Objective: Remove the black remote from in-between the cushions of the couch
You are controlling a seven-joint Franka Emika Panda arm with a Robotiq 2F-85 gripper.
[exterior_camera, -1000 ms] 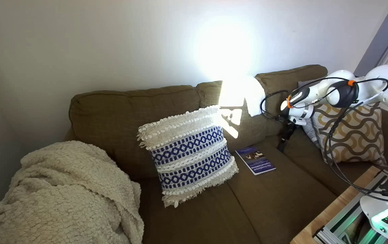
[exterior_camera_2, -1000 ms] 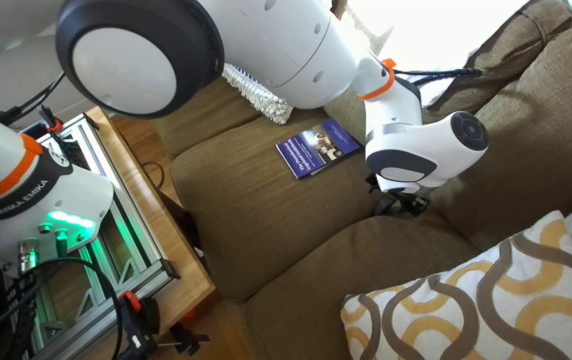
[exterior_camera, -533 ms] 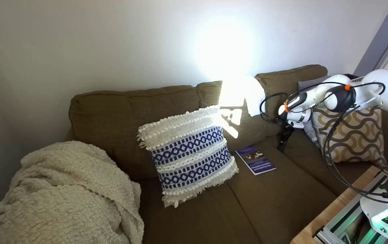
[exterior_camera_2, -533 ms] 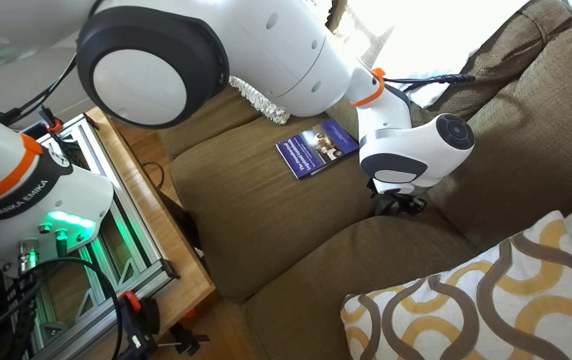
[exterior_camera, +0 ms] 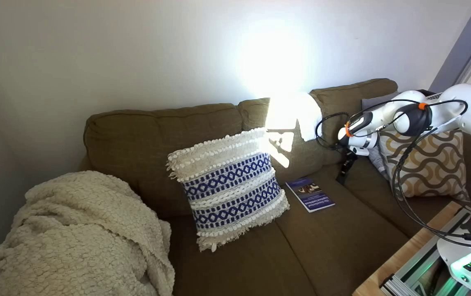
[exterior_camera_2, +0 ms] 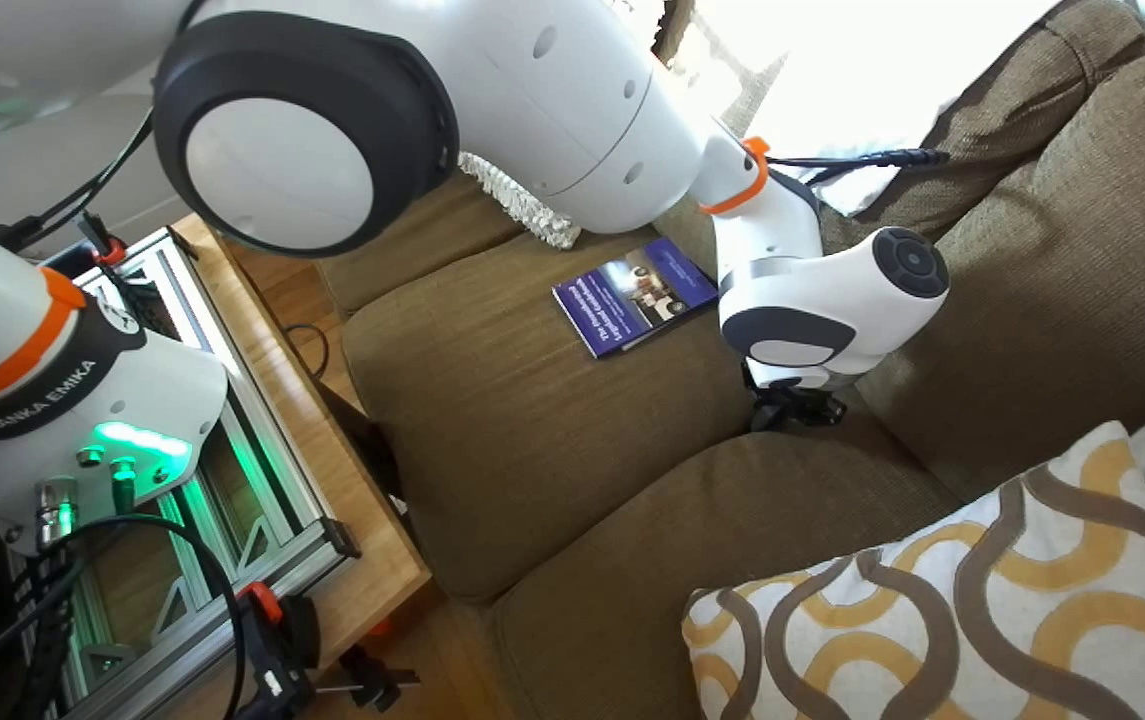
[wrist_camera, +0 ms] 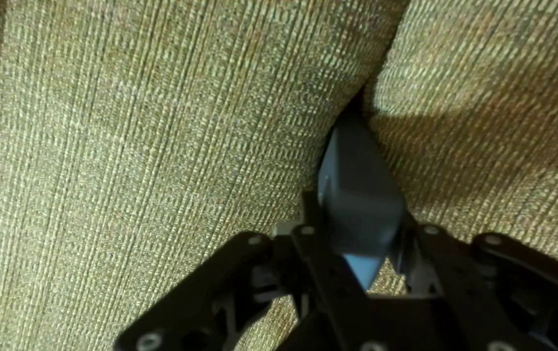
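Observation:
The black remote (wrist_camera: 364, 195) stands on end in the seam of the couch (exterior_camera: 161, 148), its lower part hidden between the two olive-brown seat cushions (exterior_camera_2: 522, 440). In the wrist view my gripper (wrist_camera: 358, 217) is shut on the remote's upper end, with one finger against each side. Part of a light blue surface shows just below the remote's top. Both exterior views have the gripper (exterior_camera_2: 794, 405) low over the seam near the backrest. In an exterior view the remote (exterior_camera: 341, 178) is a short dark bar under the gripper's fingers.
A dark-blue booklet (exterior_camera_2: 635, 297) lies on the seat cushion beside the arm. A fringed blue-and-white pillow (exterior_camera: 231, 185) leans on the backrest. On the gripper's other side is the tan lattice-patterned pillow (exterior_camera_2: 952, 600). A cream blanket (exterior_camera: 79, 234) covers the couch's far end.
The arm has shifted slightly, its wrist lower and tilted a little. Over the last half second the fingers have come together on the remote. The remote itself shows no clear movement.

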